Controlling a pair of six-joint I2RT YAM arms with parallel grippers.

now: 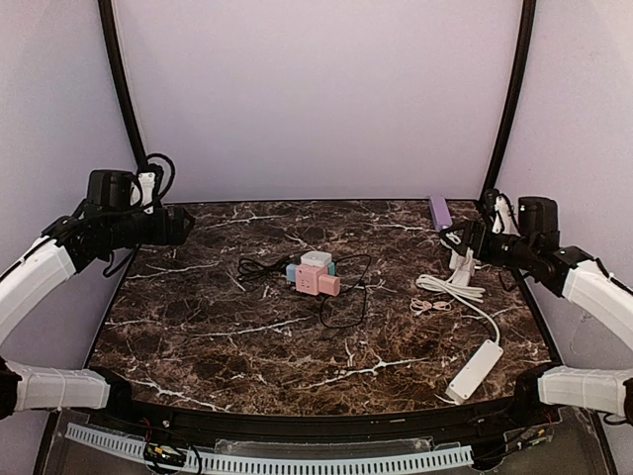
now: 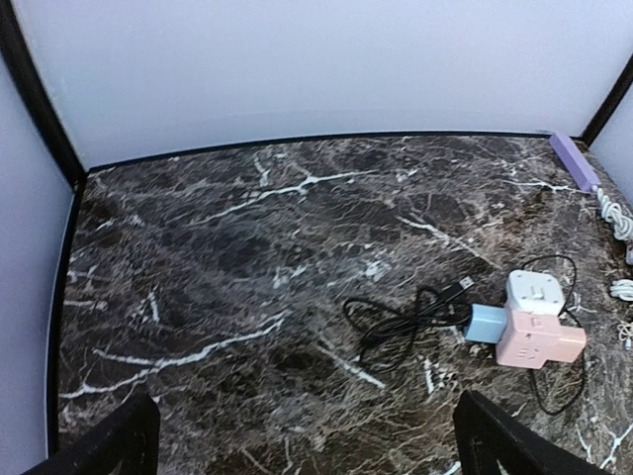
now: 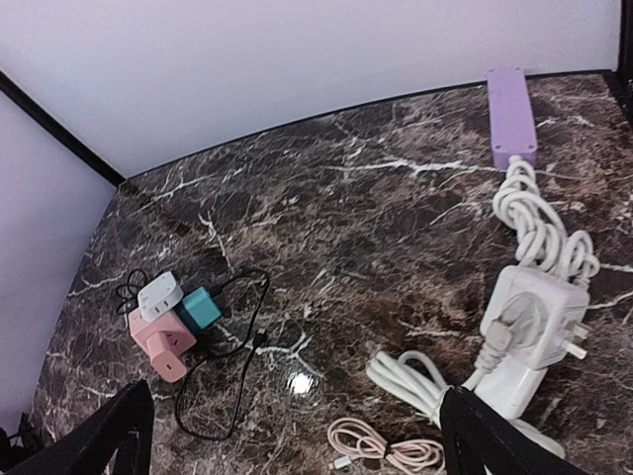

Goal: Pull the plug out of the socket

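Note:
The pink cube socket (image 1: pixel 309 278) sits mid-table. A white plug (image 1: pixel 316 260) is on its far side, a blue plug (image 1: pixel 292 271) on its left and a smaller pink block (image 1: pixel 330 286) on its right. The left wrist view shows the socket (image 2: pixel 522 334), white plug (image 2: pixel 534 292) and blue plug (image 2: pixel 485 324). The right wrist view shows the socket (image 3: pixel 156 327), white plug (image 3: pixel 160 294) and a teal plug (image 3: pixel 201 309). My left gripper (image 1: pixel 183 226) (image 2: pixel 302 457) is open and empty, far left of the socket. My right gripper (image 1: pixel 450 237) (image 3: pixel 297 447) is open and empty, far to its right.
Black cables (image 1: pixel 341 297) loop around the socket. A long white power strip (image 1: pixel 475 369) lies at the front right, its coiled white cord (image 1: pixel 450 287) and a white adapter (image 3: pixel 534 317) behind it. A pink cable (image 1: pixel 430 306) lies beside the cord. A purple strip (image 1: pixel 439 211) lies at the back right.

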